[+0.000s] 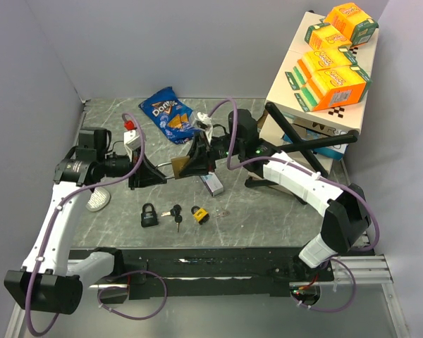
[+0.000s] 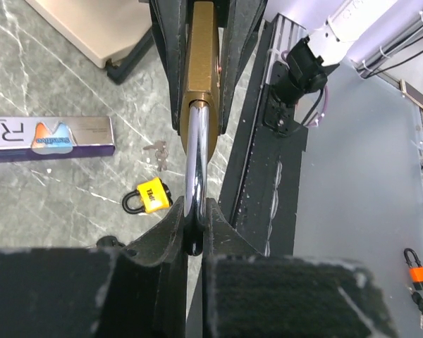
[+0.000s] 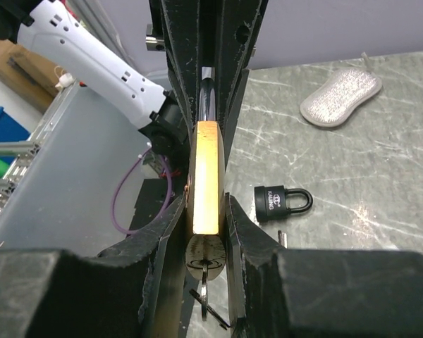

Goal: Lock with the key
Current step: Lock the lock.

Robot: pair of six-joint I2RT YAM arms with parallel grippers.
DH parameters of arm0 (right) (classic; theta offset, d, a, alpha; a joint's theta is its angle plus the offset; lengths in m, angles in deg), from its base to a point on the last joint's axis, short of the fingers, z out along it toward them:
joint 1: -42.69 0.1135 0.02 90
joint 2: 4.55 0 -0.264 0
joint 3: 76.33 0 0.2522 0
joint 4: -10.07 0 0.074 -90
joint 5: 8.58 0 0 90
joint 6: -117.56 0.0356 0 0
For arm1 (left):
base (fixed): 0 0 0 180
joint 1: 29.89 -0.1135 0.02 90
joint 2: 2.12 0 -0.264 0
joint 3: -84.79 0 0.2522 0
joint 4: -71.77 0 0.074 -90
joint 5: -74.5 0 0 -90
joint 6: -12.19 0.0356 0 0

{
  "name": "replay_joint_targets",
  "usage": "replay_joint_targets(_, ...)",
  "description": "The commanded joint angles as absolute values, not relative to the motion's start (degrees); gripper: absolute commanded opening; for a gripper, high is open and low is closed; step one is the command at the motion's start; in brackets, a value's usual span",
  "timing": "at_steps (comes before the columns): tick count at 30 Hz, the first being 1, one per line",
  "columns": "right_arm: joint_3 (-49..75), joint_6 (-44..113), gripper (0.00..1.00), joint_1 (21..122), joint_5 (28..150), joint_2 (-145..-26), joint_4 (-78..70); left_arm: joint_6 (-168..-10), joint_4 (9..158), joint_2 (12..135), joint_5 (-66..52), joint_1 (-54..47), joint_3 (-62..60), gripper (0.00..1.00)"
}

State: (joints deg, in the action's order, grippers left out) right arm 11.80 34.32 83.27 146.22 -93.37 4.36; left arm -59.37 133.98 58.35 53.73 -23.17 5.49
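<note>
A brass padlock [image 1: 178,167] hangs above the table between my two grippers. My left gripper [image 2: 195,211] is shut on its steel shackle [image 2: 196,165]. My right gripper [image 3: 208,211] is shut on the brass body [image 3: 207,169], clamping its flat sides. A key [image 3: 205,285] sits in the keyhole at the bottom end of the body, with a key ring hanging from it. In the top view the left gripper [image 1: 158,173] and right gripper [image 1: 195,160] face each other with the lock between them.
On the table lie a black padlock [image 1: 149,215], loose keys [image 1: 175,212], a yellow padlock [image 1: 199,214], a toothpaste box [image 1: 213,184], a Doritos bag [image 1: 167,113] and a grey sponge [image 1: 97,199]. Stacked cartons [image 1: 324,70] stand at the back right.
</note>
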Motion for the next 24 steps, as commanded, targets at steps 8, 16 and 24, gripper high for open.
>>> replay_joint_targets(8,14.5,35.9,0.00,90.3,146.4,-94.0,14.7,-73.6,109.4,55.6,57.7,-18.9,9.4,0.01)
replay_joint_targets(16,15.2,42.1,0.00,92.5,148.0,-95.3,18.5,-81.3,96.8,57.4,54.9,-13.7,10.7,0.01)
replay_joint_targets(24,15.5,41.0,0.00,93.8,148.7,-96.2,16.4,-84.1,92.5,58.1,53.6,-12.4,10.4,0.01)
